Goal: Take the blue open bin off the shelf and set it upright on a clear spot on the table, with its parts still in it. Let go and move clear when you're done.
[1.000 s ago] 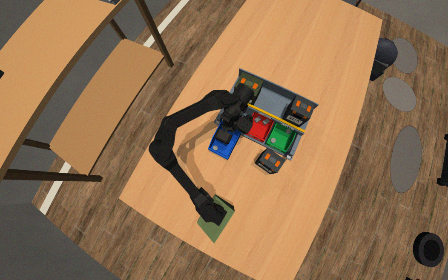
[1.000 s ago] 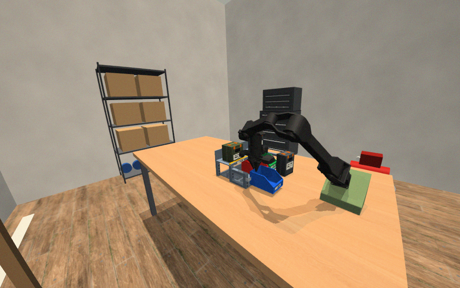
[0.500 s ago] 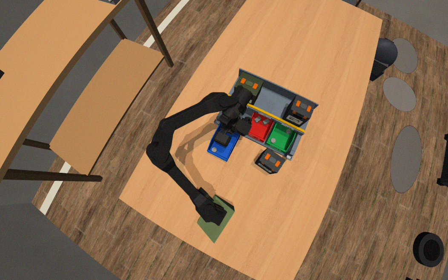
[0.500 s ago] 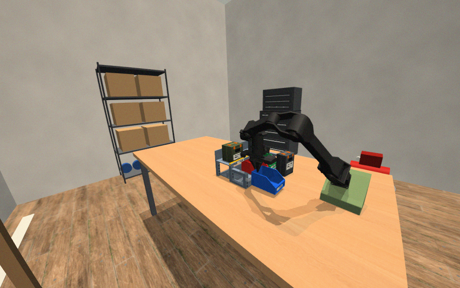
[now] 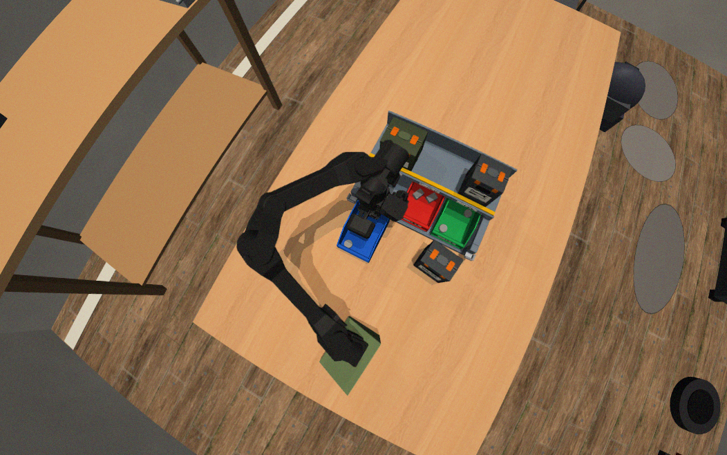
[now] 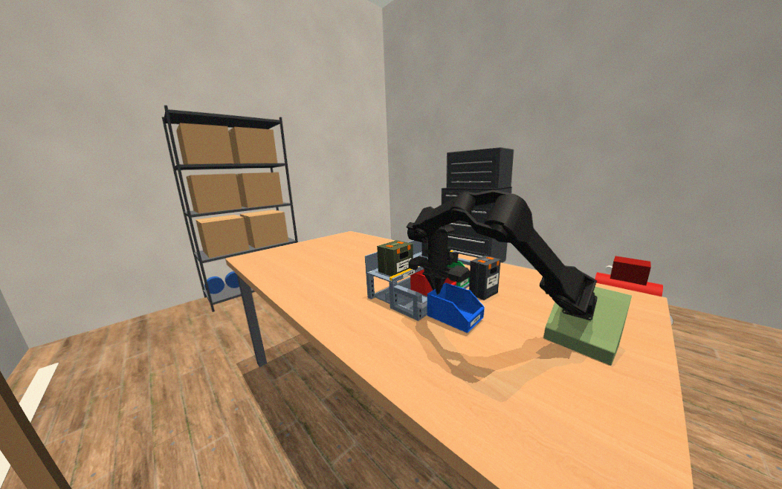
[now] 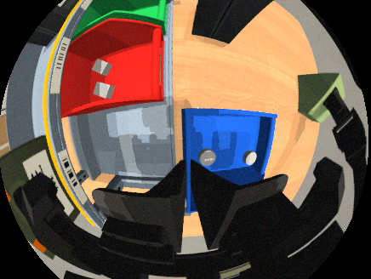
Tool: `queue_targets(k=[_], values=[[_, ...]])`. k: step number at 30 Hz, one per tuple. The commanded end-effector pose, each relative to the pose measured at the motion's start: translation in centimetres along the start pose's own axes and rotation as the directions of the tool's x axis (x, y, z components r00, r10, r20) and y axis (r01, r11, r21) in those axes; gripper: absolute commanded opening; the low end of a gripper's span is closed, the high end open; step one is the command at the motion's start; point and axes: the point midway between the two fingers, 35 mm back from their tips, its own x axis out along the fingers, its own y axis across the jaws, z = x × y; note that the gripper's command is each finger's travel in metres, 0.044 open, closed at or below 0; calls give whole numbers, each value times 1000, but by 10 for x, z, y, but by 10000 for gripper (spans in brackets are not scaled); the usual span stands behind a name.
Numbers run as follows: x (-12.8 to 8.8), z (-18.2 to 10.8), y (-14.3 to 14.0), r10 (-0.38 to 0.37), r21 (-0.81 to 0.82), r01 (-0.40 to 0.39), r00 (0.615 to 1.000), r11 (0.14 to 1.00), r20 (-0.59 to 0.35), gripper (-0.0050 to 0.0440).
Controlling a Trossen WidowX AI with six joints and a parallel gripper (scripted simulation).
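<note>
Black arm (image 5: 270, 225) (image 6: 519, 215) arched, pincer (image 5: 370, 213) (image 6: 438, 290) (image 7: 186, 164) pointing down, at blue bin's (image 5: 361, 246) (image 6: 455, 309) (image 7: 227, 140) wall

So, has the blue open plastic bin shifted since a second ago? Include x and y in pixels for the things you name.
Yes, slightly: in the top view the blue open plastic bin (image 5: 365, 247) (image 6: 455, 311) (image 7: 230, 132) has moved away from the grey two-level shelf (image 5: 442, 163) (image 6: 370, 263) (image 7: 98, 140), toward the green block (image 5: 343, 378) (image 6: 611, 322) (image 7: 315, 93).
</note>
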Motion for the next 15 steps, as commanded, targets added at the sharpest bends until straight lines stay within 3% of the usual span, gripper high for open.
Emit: queue_targets(k=[1, 15], values=[[-2, -3, 2, 12, -9, -12, 1000, 1000, 1, 0], [4, -3, 1, 11, -3, -11, 1000, 1000, -2, 0]])
